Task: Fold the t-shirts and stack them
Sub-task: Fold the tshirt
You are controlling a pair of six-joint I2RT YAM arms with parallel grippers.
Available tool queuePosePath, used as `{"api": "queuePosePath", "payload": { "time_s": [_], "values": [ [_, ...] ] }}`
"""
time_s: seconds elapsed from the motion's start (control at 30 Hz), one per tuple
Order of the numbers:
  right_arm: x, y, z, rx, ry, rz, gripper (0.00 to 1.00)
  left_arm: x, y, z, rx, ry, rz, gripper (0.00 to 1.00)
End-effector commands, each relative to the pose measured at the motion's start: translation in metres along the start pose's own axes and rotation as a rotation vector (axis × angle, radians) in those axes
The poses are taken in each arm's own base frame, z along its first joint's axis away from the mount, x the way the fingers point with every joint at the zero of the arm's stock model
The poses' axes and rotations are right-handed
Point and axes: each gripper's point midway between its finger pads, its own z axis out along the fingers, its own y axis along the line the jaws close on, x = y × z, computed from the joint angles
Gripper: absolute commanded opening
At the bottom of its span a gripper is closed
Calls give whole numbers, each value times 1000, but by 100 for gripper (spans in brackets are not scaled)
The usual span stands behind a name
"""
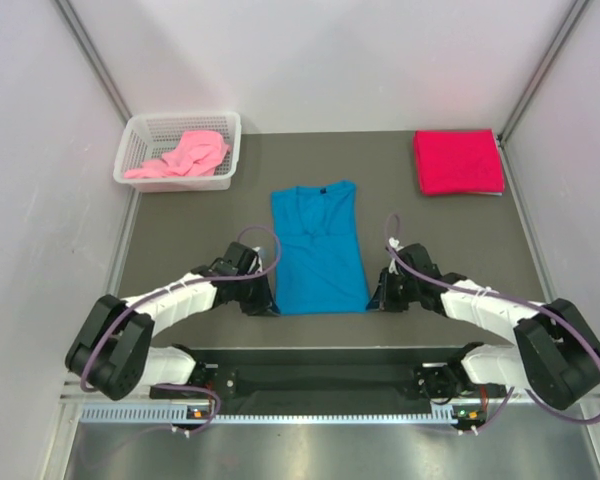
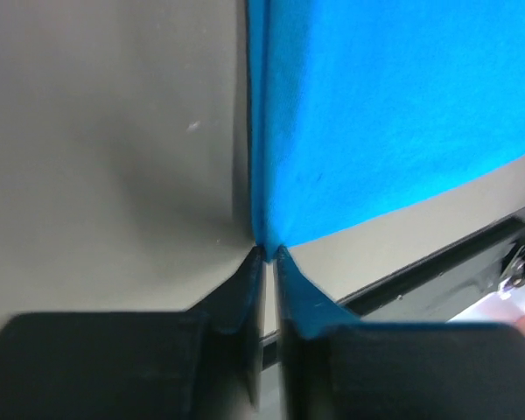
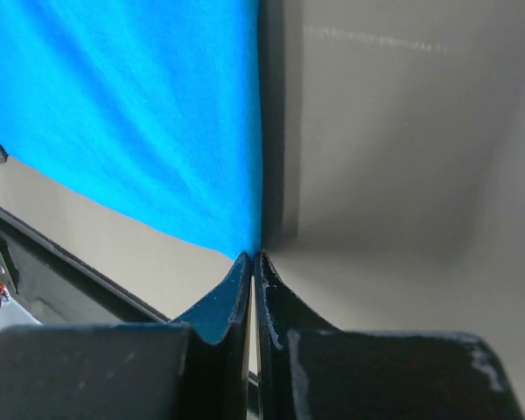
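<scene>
A bright blue t-shirt point(image 1: 318, 248) with a dark collar lies in a long narrow strip at the table's middle, collar at the far end. My left gripper point(image 1: 267, 302) is just opening at its near left corner, seen in the left wrist view point(image 2: 268, 252) with the blue t-shirt point(image 2: 394, 105) stretching away. My right gripper point(image 1: 377, 298) is shut on the near right corner, seen in the right wrist view point(image 3: 253, 256) with the blue t-shirt point(image 3: 131, 114). A crimson red t-shirt point(image 1: 457, 161) lies folded at the far right. A light pink t-shirt point(image 1: 185, 155) lies crumpled in the basket.
A white plastic mesh basket point(image 1: 140, 130) stands at the far left corner of the grey table point(image 1: 180, 240). White walls enclose the table on three sides. The arms' black base rail point(image 1: 320, 375) runs along the near edge.
</scene>
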Motion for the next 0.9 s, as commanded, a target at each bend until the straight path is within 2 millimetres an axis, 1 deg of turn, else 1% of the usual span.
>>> {"api": "queuePosePath", "payload": {
  "time_s": [0.0, 0.07, 0.1, 0.17, 0.2, 0.23, 0.3, 0.33, 0.47, 0.57, 0.7, 0.87],
  "values": [
    [-1, 5, -3, -17, -34, 7, 1, 1, 6, -11, -43, -24, -3, 22],
    [-1, 6, -5, -17, -41, 24, 8, -6, 1, -18, -35, -67, -8, 32],
    [-1, 7, -6, -16, -43, 33, 19, -9, -1, -20, -30, -87, -9, 34],
    [0, 7, -7, -11, -42, 65, 25, -13, -8, -24, 4, -117, -18, 41],
    [2, 6, -7, -9, -41, 77, 29, -15, -14, -25, 34, -125, -15, 43],
    [3, 5, -7, -8, -40, 89, 31, -12, -14, -22, 42, -116, -24, 43],
    [2, 5, -7, -9, -54, 115, 32, -12, -16, -18, 61, -109, -46, 44],
    [4, 4, -6, -9, -53, 121, 33, -10, -13, -13, 57, -99, -63, 44],
    [3, 4, -4, -13, -63, 140, 34, -5, -5, -6, 35, -84, -87, 44],
    [2, 5, -3, -21, -68, 135, 34, -3, -2, -4, 23, -77, -91, 44],
    [2, 5, -1, -27, -66, 135, 34, -1, -4, -1, 47, -77, -105, 44],
    [4, 3, 2, -22, -57, 140, 34, 2, 3, 5, 24, -60, -116, 40]
  ]
}}
